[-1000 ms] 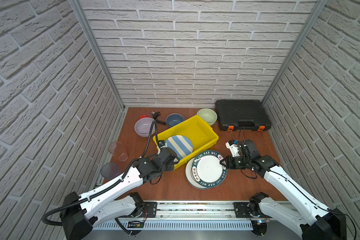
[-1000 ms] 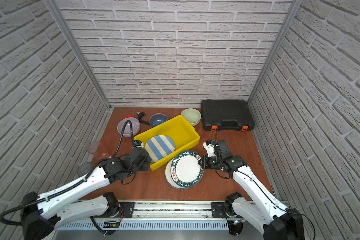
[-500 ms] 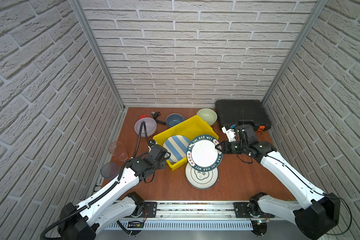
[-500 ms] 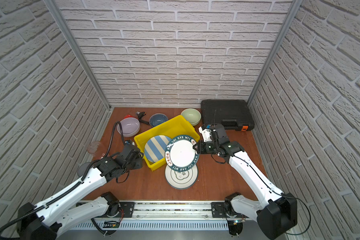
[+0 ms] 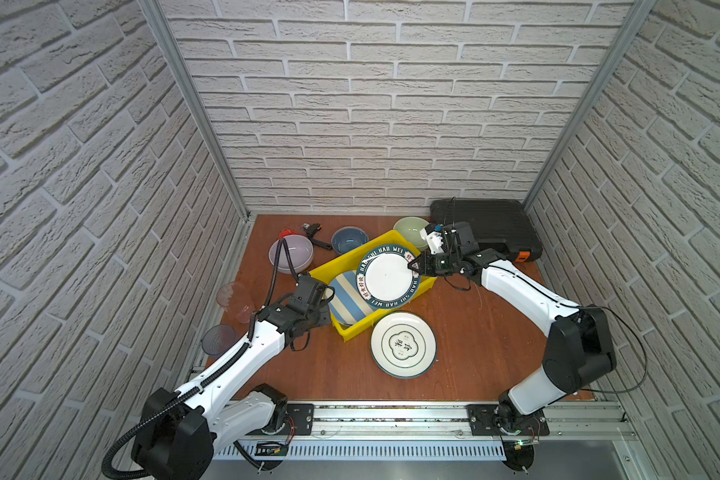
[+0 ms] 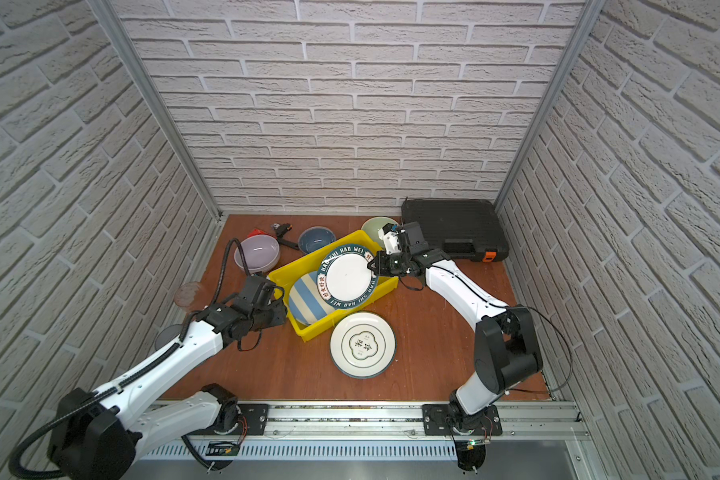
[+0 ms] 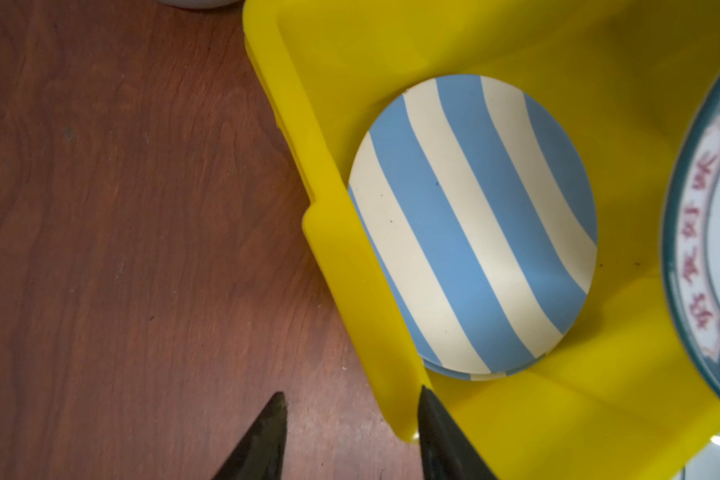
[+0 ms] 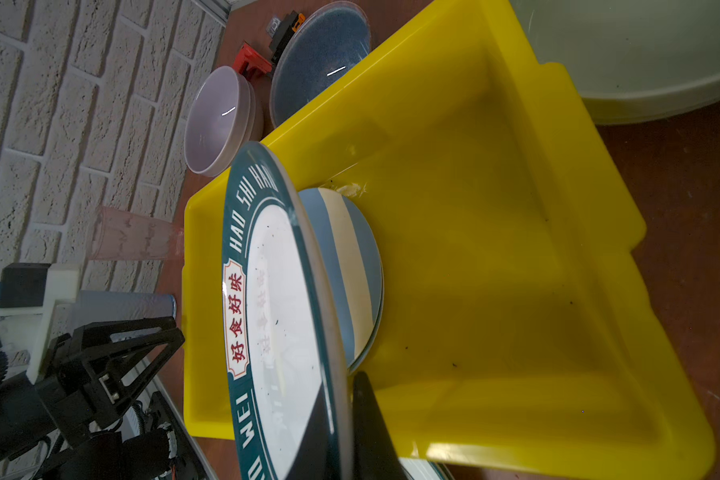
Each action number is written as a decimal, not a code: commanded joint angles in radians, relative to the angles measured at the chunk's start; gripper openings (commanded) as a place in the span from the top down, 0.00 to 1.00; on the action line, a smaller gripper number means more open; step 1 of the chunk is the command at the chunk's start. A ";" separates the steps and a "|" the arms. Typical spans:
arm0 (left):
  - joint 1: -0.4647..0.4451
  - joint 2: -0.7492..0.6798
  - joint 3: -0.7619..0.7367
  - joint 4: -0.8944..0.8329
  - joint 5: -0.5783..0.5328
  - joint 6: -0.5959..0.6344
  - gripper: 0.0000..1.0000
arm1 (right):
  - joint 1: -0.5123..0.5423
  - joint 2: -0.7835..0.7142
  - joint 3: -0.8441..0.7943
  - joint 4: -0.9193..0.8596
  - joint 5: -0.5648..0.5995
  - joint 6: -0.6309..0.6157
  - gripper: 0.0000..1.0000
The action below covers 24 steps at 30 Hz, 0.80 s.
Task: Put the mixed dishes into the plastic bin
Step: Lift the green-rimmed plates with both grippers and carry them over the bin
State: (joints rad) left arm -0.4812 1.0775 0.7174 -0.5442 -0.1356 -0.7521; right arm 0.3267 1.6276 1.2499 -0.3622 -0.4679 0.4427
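The yellow plastic bin [image 5: 352, 332] [image 6: 308, 328] holds the blue-white striped plate [image 5: 344, 301] [image 7: 474, 224]. My right gripper [image 5: 414, 266] [image 8: 341, 382] is shut on the edge of a white printed plate with a dark green band [image 5: 387, 276] [image 8: 275, 316], which hangs tilted over the bin above the striped plate. My left gripper [image 5: 327, 300] [image 7: 350, 392] is open, one finger outside the bin's near-left rim [image 7: 350, 291] and one inside. Another printed plate [image 5: 403, 344] lies on the table in front of the bin.
Behind the bin stand a lilac bowl [image 5: 290, 252], a dark-blue bowl [image 5: 349, 240] and a pale-green bowl [image 5: 410, 227], with a red-and-black wrench [image 5: 312, 232] near them. Two tinted tumblers [image 5: 233, 297] [image 5: 219, 338] stand at the left edge. A black case [image 5: 485, 224] fills the back right corner.
My right gripper lifted the green-banded plate off the other printed plate and carried it back over the bin. My left gripper stayed at the bin's near-left rim, its jaws a little narrower.
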 commanded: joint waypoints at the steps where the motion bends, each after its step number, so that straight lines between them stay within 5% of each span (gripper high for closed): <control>1: 0.018 0.034 0.014 0.064 0.036 0.025 0.50 | 0.016 0.030 0.051 0.123 -0.052 0.034 0.94; 24: 0.032 0.093 0.037 0.095 0.055 0.022 0.57 | 0.111 0.293 0.096 0.290 -0.044 0.117 0.94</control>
State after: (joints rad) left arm -0.4591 1.1648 0.7303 -0.4675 -0.0799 -0.7406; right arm 0.4225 1.9263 1.3014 -0.1600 -0.4763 0.5430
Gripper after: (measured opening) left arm 0.430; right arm 0.094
